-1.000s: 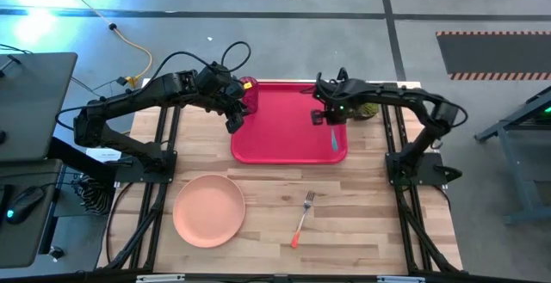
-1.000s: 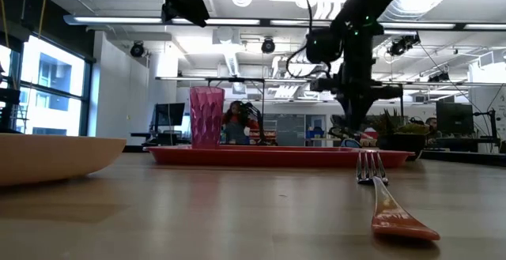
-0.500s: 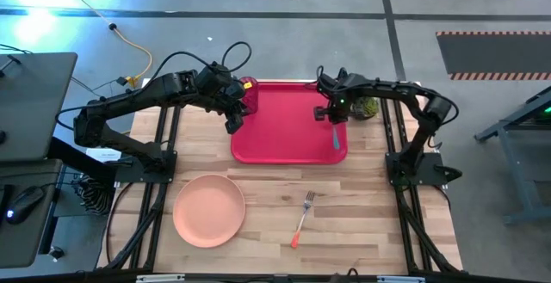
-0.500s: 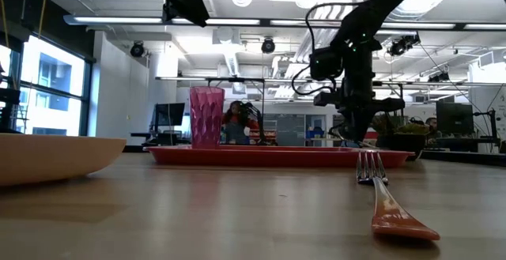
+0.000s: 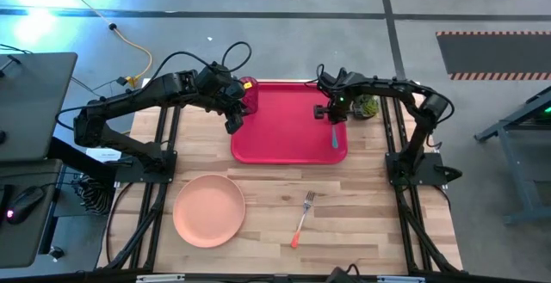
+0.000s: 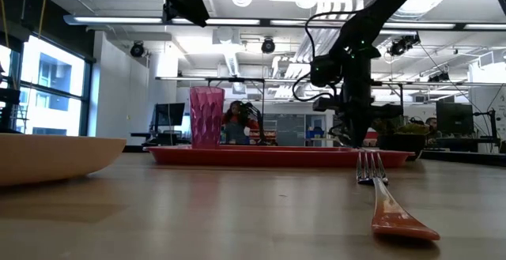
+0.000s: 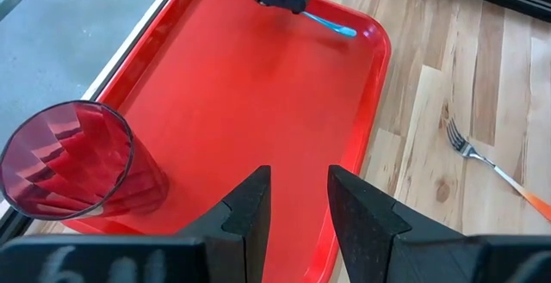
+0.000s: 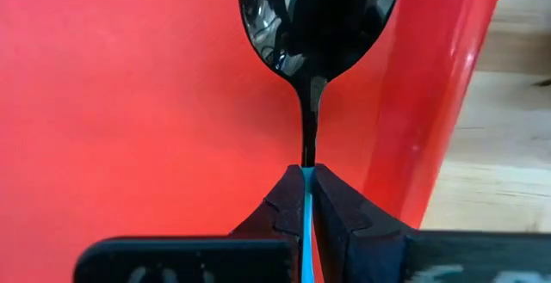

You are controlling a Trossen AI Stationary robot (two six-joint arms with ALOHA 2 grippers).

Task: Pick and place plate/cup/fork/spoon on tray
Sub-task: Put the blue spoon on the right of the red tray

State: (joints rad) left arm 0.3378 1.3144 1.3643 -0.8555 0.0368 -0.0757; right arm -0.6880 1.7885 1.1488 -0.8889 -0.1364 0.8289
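The red tray (image 5: 284, 132) lies at the table's far middle. The ribbed pink cup (image 5: 249, 89) stands upright in its far left corner and shows in the left wrist view (image 7: 73, 167). My right gripper (image 5: 334, 115) is over the tray's right side, shut on the spoon (image 8: 317, 25), whose light-blue handle (image 5: 335, 138) points toward the near edge. My left gripper (image 7: 297, 201) is open and empty, above the tray's left edge near the cup. The salmon plate (image 5: 209, 210) and the orange-handled fork (image 5: 301, 218) lie on the bare table near the front. My right gripper pinches the spoon between its two fingers where the blue handle meets the dark neck (image 8: 307, 173). The fingers come from above, pointing down, and lie across the spoon. The spoon lies level, low on the tray beside its right rim (image 8: 435, 102); whether it rests there I cannot tell.
A small green potted plant (image 5: 368, 107) stands just off the tray's far right corner, close to my right arm. Bare wood lies between the tray's near rim and the plate and fork. The room beyond the table shows in the low view.
My right gripper has come down a little, still shut on the spoon low over the tray's right side. The spoon's handle has come down with the gripper.
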